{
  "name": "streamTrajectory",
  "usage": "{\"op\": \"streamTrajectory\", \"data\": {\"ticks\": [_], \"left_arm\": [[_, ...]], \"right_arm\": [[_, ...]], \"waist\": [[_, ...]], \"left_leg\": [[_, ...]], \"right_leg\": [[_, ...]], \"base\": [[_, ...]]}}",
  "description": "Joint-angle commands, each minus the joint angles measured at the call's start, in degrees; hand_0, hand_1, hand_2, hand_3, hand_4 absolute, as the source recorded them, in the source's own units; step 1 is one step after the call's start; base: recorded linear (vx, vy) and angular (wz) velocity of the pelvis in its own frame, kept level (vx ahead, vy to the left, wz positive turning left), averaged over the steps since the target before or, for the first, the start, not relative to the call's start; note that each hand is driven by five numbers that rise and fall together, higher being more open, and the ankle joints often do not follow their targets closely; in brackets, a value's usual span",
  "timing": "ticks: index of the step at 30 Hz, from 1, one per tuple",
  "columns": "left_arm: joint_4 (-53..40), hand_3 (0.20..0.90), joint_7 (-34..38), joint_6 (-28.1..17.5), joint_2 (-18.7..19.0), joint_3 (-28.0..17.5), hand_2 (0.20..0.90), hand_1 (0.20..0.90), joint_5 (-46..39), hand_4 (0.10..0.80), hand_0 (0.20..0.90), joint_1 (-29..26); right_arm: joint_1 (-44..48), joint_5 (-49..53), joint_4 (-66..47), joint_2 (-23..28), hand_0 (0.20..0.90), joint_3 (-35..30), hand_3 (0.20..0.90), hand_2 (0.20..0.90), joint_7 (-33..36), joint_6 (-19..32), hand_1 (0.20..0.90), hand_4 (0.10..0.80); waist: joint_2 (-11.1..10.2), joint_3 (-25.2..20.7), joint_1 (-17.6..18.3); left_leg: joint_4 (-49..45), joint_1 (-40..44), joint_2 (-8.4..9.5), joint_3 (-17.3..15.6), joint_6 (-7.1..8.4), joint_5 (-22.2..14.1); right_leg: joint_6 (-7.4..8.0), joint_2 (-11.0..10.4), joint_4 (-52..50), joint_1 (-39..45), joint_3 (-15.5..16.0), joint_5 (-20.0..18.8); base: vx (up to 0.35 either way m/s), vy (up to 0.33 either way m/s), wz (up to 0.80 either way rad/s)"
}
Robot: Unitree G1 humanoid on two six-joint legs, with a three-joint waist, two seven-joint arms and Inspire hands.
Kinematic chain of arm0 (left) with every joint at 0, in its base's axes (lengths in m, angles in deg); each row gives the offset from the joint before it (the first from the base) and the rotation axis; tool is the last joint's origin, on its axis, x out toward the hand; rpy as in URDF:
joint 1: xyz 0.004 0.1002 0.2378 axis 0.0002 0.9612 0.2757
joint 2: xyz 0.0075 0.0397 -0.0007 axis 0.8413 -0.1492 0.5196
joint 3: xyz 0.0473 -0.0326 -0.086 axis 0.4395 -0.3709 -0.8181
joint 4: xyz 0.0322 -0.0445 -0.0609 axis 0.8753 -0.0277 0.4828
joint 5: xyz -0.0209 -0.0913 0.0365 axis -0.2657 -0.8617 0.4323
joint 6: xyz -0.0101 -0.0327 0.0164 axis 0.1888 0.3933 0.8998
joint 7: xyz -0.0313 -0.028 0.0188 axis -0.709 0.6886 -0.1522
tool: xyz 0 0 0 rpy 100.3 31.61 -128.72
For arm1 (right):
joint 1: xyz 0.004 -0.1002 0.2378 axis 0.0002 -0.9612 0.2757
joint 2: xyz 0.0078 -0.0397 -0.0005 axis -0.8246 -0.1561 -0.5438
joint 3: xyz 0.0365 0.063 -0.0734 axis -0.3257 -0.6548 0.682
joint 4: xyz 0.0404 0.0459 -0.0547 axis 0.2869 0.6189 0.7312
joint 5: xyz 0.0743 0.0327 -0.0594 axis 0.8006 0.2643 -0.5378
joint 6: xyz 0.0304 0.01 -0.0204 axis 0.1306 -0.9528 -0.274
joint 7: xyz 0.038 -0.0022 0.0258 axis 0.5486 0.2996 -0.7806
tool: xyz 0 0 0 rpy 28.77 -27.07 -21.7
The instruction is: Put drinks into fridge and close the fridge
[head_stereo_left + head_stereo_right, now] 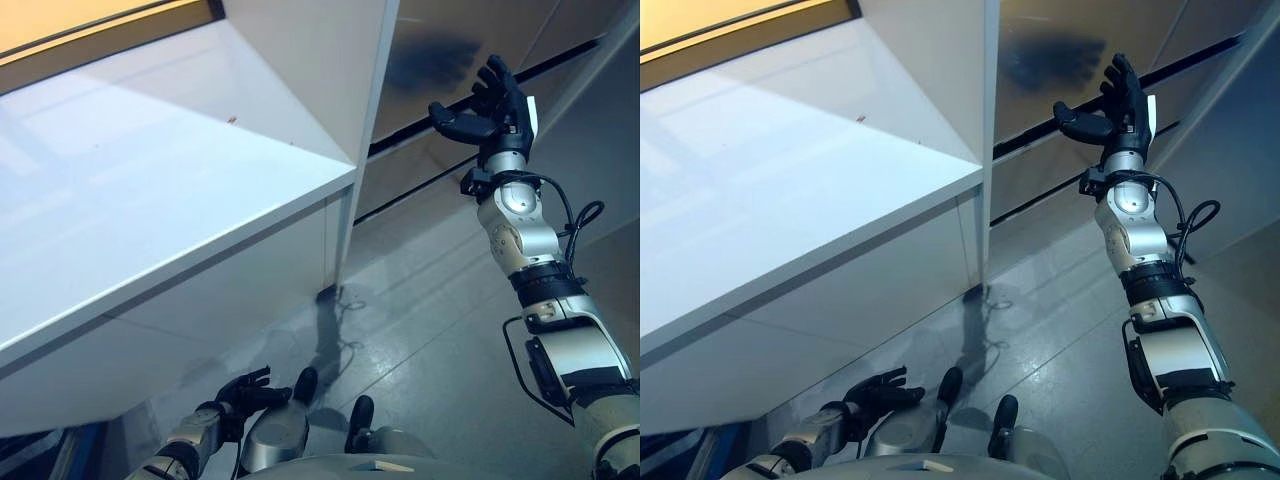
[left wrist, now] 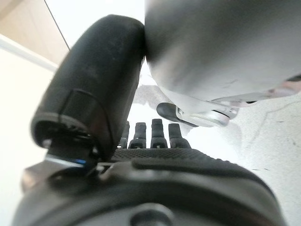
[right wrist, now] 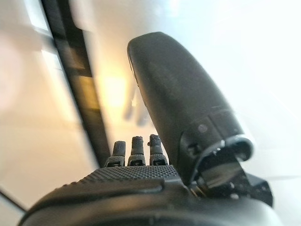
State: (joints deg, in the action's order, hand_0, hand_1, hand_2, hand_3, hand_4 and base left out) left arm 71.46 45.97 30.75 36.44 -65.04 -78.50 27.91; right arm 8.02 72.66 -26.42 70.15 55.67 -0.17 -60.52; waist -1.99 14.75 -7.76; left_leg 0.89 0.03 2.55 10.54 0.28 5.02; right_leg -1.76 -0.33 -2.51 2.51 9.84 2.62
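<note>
My right hand (image 1: 495, 110) is raised in front of the shiny steel fridge door (image 1: 450, 50), open, with straight fingers close to the dark gap between its panels (image 1: 420, 125). It also shows in the right eye view (image 1: 1115, 105) and in the right wrist view (image 3: 141, 160), where the fingers point at the door and hold nothing. My left hand (image 1: 245, 390) hangs low by my side above the floor, fingers relaxed and empty; it also shows in the left wrist view (image 2: 150, 141). I see no drinks.
A white counter (image 1: 150, 190) juts out on the left, its corner (image 1: 350, 172) close to the fridge. A white upright panel (image 1: 370, 100) stands between counter and fridge. Grey tiled floor (image 1: 430, 330) lies below.
</note>
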Motion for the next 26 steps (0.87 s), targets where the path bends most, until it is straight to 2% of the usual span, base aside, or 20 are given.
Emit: {"op": "streamTrajectory", "data": {"ticks": [1, 7, 12, 14, 16, 20, 21, 22, 24, 26], "left_arm": [[4.3, 0.900, -0.8, 0.4, 0.5, -0.2, 0.900, 0.900, 2.3, 0.800, 0.900, 1.5], [6.3, 0.900, -0.9, 0.4, -0.9, -1.3, 0.900, 0.900, 2.8, 0.800, 0.900, 1.2], [6.0, 0.900, -0.1, 0.2, -2.0, -3.2, 0.900, 0.900, 1.5, 0.800, 0.900, 2.2], [6.2, 0.900, 0.2, 0.0, -2.4, -4.0, 0.900, 0.900, 1.6, 0.800, 0.900, 2.6], [5.9, 0.900, 0.3, 0.1, -2.5, -4.7, 0.900, 0.900, 1.2, 0.800, 0.900, 3.3], [6.7, 0.900, -0.1, -1.0, -2.6, -5.8, 0.900, 0.900, 1.2, 0.800, 0.900, 3.8], [7.5, 0.900, -0.6, -1.8, -2.8, -6.4, 0.900, 0.900, 1.4, 0.800, 0.900, 4.1], [7.6, 0.900, -0.8, -2.0, -2.8, -6.5, 0.900, 0.900, 1.4, 0.800, 0.900, 4.1], [9.1, 0.900, -1.5, -3.1, -3.0, -7.6, 0.900, 0.900, 2.4, 0.800, 0.900, 3.9], [9.9, 0.900, -1.6, -3.5, -3.3, -8.1, 0.900, 0.900, 2.9, 0.800, 0.900, 3.8]], "right_arm": [[-3.6, -3.5, -6.2, 4.8, 0.900, -4.4, 0.900, 0.900, 2.7, 7.3, 0.900, 0.800], [-14.1, -4.2, -7.1, 2.1, 0.900, -9.0, 0.900, 0.900, 2.6, 7.0, 0.900, 0.800], [-25.0, -0.5, -3.4, -1.8, 0.900, -11.3, 0.900, 0.900, -4.0, 4.9, 0.900, 0.800], [-28.9, -0.2, 0.4, -3.7, 0.900, -11.0, 0.900, 0.900, -6.6, 3.9, 0.900, 0.800], [-32.9, -0.4, 6.2, -6.7, 0.900, -9.6, 0.900, 0.900, -8.8, 1.0, 0.900, 0.800], [-36.6, -1.2, 15.5, -10.4, 0.900, -7.9, 0.900, 0.900, -11.2, -1.3, 0.900, 0.800], [-37.9, -1.9, 23.4, -12.8, 0.900, -7.4, 0.900, 0.900, -12.8, -1.2, 0.900, 0.800], [-38.1, -1.7, 24.4, -13.2, 0.900, -7.4, 0.900, 0.900, -13.3, -2.8, 0.900, 0.800], [-39.0, -2.9, 36.3, -15.4, 0.900, -8.0, 0.900, 0.900, -16.8, -3.6, 0.900, 0.800], [-39.4, -3.9, 41.1, -16.4, 0.900, -7.9, 0.900, 0.900, -16.8, -6.6, 0.900, 0.800]], "waist": [[-1.5, -7.7, 2.7], [-1.3, -9.9, 5.6], [-0.9, -11.0, 7.5], [-0.8, -11.2, 8.0], [-0.6, -11.3, 8.4], [-0.5, -11.4, 8.8], [-0.4, -11.4, 8.6], [-0.4, -11.4, 8.6], [-0.2, -11.4, 8.1], [-0.1, -11.3, 7.8]], "left_leg": [[-0.6, 3.2, 1.93, -5.6, -3.11, -7.1], [2.7, 5.1, 0.84, -7.9, -2.31, -6.1], [2.6, 5.8, 0.48, -10.4, -2.13, -6.5], [2.4, 5.9, 0.38, -11.1, -2.12, -6.7], [2.6, 6.4, 0.20, -11.7, -2.03, -6.7], [3.1, 6.8, 0.07, -12.0, -1.96, -6.5], [3.2, 6.9, 0.02, -11.9, -1.99, -6.4], [3.2, 6.9, 0.02, -11.9, -2.00, -6.4], [3.3, 7.0, 0.03, -11.8, -2.11, -6.3], [3.3, 7.2, 0.10, -11.6, -2.18, -6.2]], "right_leg": [[4.38, -2.7, 2.8, 0.0, -7.9, -4.9], [4.38, -1.7, 4.7, 0.6, -9.2, -5.4], [4.34, -1.4, 5.6, 1.0, -9.8, -5.6], [4.28, -1.3, 5.5, 1.2, -9.9, -5.5], [4.18, -1.1, 5.6, 1.6, -9.8, -5.3], [4.09, -0.9, 5.9, 2.1, -9.5, -5.2], [4.07, -0.9, 5.9, 2.2, -9.4, -5.1], [4.07, -0.9, 5.9, 2.2, -9.3, -5.1], [3.91, -0.8, 5.9, 2.5, -8.9, -4.9], [3.86, -0.8, 5.9, 2.9, -8.5, -4.9]], "base": [[-0.007, -0.003, -0.20], [-0.014, -0.013, -0.21], [-0.013, -0.002, -0.14], [0.002, -0.009, -0.17], [0.020, -0.015, -0.15], [0.015, -0.013, -0.14], [0.000, 0.000, 0.00], [0.000, 0.000, 0.00], [0.000, 0.000, 0.00], [0.000, 0.000, 0.00]]}}
